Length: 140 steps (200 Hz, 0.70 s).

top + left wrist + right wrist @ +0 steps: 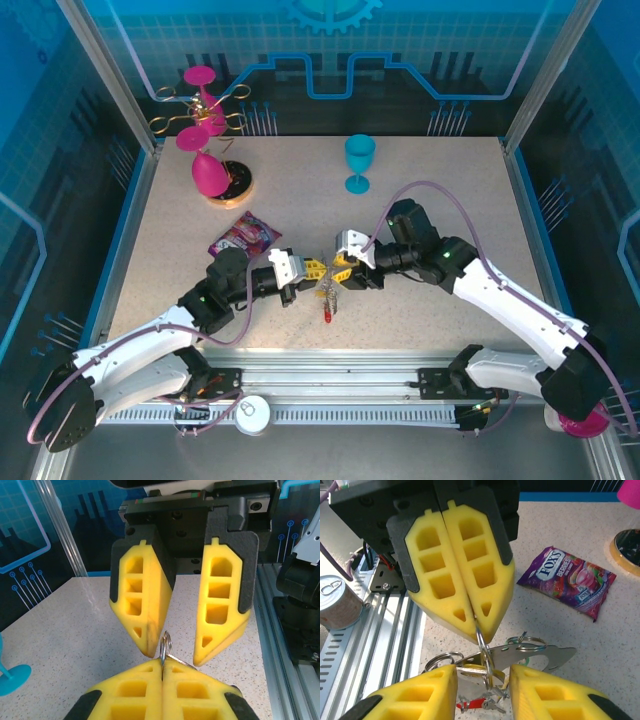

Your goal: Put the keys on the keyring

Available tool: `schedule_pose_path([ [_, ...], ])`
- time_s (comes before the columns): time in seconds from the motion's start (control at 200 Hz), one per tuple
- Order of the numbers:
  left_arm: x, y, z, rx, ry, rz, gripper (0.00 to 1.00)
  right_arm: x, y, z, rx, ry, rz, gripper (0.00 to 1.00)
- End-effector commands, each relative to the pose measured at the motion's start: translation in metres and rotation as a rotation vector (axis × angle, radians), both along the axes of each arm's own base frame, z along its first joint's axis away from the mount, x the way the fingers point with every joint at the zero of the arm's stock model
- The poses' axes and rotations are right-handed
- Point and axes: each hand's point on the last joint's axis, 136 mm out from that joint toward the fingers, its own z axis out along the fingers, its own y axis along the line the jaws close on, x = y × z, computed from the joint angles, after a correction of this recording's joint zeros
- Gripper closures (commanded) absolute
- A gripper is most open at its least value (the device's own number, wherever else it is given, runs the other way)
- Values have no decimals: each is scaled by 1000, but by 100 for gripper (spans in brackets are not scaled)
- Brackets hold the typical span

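Metal is glinting between yellow foam tips at the middle of the speckled beige counter (450,200), where we are seeing the two arms meeting nose to nose. The left end effector (162,669) is clenched, its two fingers pressing together on the thin silver wire keyring (166,645), which is sticking out beyond their tips. The right end effector (482,672) is released. Its fingers are standing apart on either side of that ring, and we cannot tell whether either is touching it. Below the ring, the small silver metal keys (329,293) are hanging in a bunch with smaller rings and a small red clip (326,316). Far and left of the left end effector, a purple candy packet (567,582) is lying flat. Near the far edge of the counter, a blue plastic goblet (359,160) is standing upright.
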Motion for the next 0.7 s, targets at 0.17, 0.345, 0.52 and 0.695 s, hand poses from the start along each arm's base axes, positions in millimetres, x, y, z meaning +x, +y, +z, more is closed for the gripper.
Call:
schedule_pose_path([
  [0.17,-9,-2,14,-55,-25,-43,100,-2,1,13,62,4,15,70],
  [0.345,-10,-3,15,-61,-22,-50,100,-2,5,17,89,4,32,77],
  [0.52,-10,-3,15,-66,-20,-55,100,-3,8,19,94,13,48,98],
  [0.695,-7,-2,13,-49,-26,-35,100,-4,6,14,37,6,47,100],
])
